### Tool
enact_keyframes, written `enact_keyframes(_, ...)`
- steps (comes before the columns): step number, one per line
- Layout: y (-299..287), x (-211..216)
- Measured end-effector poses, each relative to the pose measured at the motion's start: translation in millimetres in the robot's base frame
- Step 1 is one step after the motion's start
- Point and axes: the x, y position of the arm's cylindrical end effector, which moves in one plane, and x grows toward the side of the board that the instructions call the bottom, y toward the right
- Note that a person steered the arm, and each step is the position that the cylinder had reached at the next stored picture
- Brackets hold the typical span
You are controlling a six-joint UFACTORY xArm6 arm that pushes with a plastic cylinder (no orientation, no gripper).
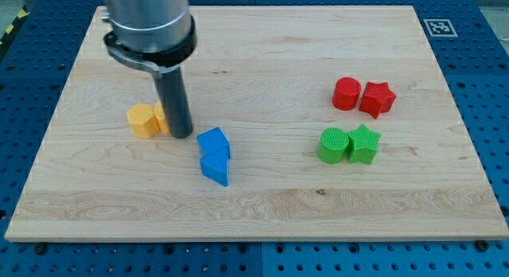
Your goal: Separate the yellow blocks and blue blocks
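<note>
Risk sits in the gap, as you see in the one camera view: my tip [181,134] stands between the yellow blocks [144,119], which it touches and partly hides, and the blue blocks [214,155] just beside it toward the view's bottom right. There are no jaws; the rod holds nothing. Push off-centre and you may spin one yellow block, or split the blue pair.

- No words or numbers can be read here
- One small black-and-white square sign [436,27] sits on the blue surface just outside the wooden board's [278,205] top right corner, far to the view's right of my tip [181,134]; its pattern is too small to read
</note>
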Motion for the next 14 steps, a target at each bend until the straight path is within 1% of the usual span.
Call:
enact_keyframes(1, -25, 0)
enact_keyframes(2, -37, 0)
enact_keyframes(3, -37, 5)
enact_keyframes(4, -55, 12)
enact_keyframes(7, -136, 12)
enact_keyframes(8, -142, 4)
enact_keyframes(10, -115, -15)
enact_keyframes(12, -58, -16)
enact_keyframes(14, -16, -18)
